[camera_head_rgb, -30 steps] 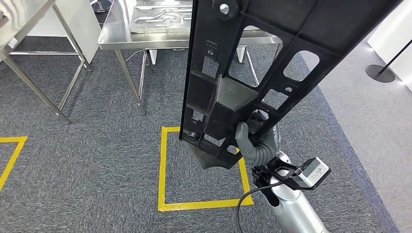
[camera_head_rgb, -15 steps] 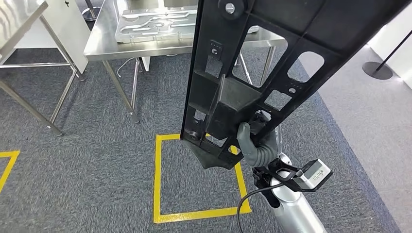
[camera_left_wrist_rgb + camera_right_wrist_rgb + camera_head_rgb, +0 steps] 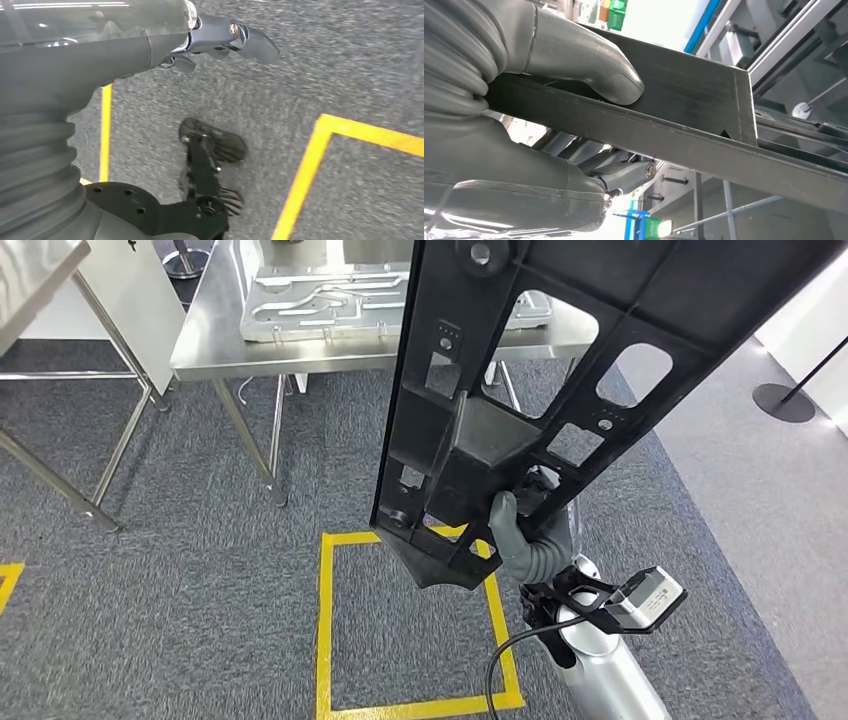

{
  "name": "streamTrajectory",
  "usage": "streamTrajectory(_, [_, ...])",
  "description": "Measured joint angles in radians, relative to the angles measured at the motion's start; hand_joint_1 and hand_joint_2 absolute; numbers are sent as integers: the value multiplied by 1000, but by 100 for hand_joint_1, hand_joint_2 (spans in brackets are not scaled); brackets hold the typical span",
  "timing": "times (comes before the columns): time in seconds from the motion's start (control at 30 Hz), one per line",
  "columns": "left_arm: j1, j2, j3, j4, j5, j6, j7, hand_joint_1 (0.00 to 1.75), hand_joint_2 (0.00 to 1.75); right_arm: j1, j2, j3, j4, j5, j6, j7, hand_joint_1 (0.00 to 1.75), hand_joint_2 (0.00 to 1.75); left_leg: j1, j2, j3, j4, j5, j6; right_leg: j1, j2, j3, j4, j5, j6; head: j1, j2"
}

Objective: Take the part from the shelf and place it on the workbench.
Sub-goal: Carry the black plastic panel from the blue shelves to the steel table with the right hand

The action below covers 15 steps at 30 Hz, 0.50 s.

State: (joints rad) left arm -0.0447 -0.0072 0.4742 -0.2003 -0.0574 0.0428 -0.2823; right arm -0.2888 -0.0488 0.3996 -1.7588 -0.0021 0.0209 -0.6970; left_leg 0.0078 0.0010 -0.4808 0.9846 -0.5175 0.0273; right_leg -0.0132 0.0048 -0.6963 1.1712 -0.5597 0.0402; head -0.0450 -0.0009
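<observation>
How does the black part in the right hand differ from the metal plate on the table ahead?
The black part is dark, openwork and held up on end by the right hand; the metal plate is shiny silver with raised channels and lies flat on the steel table. Both are flat, panel-like pieces.

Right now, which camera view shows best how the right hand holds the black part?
The right wrist view: the right hand has its thumb pressed on the black part, fingers underneath. The head view shows much of the part but little of the grip. The left wrist view looks at carpet.
</observation>
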Motion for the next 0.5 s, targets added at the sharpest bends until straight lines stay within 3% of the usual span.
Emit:
streamTrajectory(0.07, [0, 0, 0, 0, 1, 2, 0, 0, 175, 3, 0, -2, 2, -1, 2, 0, 175, 175, -1, 1, 34, 2, -30, -9, 3, -10, 11, -103, 122, -9, 1, 0])
streamTrajectory(0.1, [-2, 0, 0, 0, 1, 2, 0, 0, 175, 4, 0, -4, 3, -1, 2, 0, 175, 175, -1, 1, 45, -1, -43, -15, 6, -12, 16, -131, 162, -17, 1, 0])
streamTrajectory(0.13, [-3, 0, 0, 0, 1, 3, -1, 0, 175, 4, 0, -5, 4, -3, 2, 1, 175, 175, -2, 2, 55, -2, -50, -21, 9, -12, 20, -141, 176, -26, 1, 0])
streamTrajectory(0.2, [-7, 1, 0, 0, 2, 4, -2, 0, 175, 1, 1, -6, 4, -8, 7, 1, 175, 175, -1, 4, 57, 18, -45, -34, 10, -5, 38, -146, 159, -42, 0, 0])
streamTrajectory(0.23, [-10, 1, 0, 0, 3, 4, -3, 0, 175, 0, 2, -6, 5, -12, 11, 0, 175, 175, 1, 4, 42, 58, -33, -39, 9, -3, 51, -151, 150, -49, 0, 0])
streamTrajectory(0.3, [-13, 0, 0, 0, 3, 4, -4, 0, 175, -3, 3, -6, 7, -17, 17, 0, 175, 175, 4, 3, -34, 179, -30, -45, 8, -1, 78, -157, 131, -60, 0, 0])
streamTrajectory(0.37, [-10, 0, 2, 0, 4, 5, -4, 0, 175, -3, 3, -6, 12, -19, 19, 0, 175, 175, 4, 3, -126, 283, -81, -49, 10, 2, 104, -157, 109, -65, 0, 0])
streamTrajectory(0.4, [-8, 0, 3, 0, 4, 6, -4, 0, 175, -3, 3, -6, 15, -20, 19, 0, 175, 175, 4, 3, -161, 304, -115, -50, 11, 4, 119, -157, 96, -66, 0, 0])
streamTrajectory(0.43, [-5, 0, 4, 0, 4, 6, -4, 0, 175, -3, 3, -6, 18, -20, 19, 0, 175, 175, 4, 3, -185, 299, -136, -49, 12, 7, 136, -157, 83, -66, 0, 0])
streamTrajectory(0.47, [-2, 0, 5, 0, 5, 6, -4, 0, 175, -3, 3, -6, 22, -21, 19, 0, 175, 175, 3, 3, -197, 270, -134, -46, 13, 9, 154, -157, 70, -66, 0, 0])
streamTrajectory(0.5, [-1, 0, 6, 0, 5, 6, -4, 0, 175, -3, 4, -6, 24, -21, 19, 0, 175, 175, 1, 3, -199, 220, -100, -41, 15, 10, 173, -158, 56, -65, 0, 0])
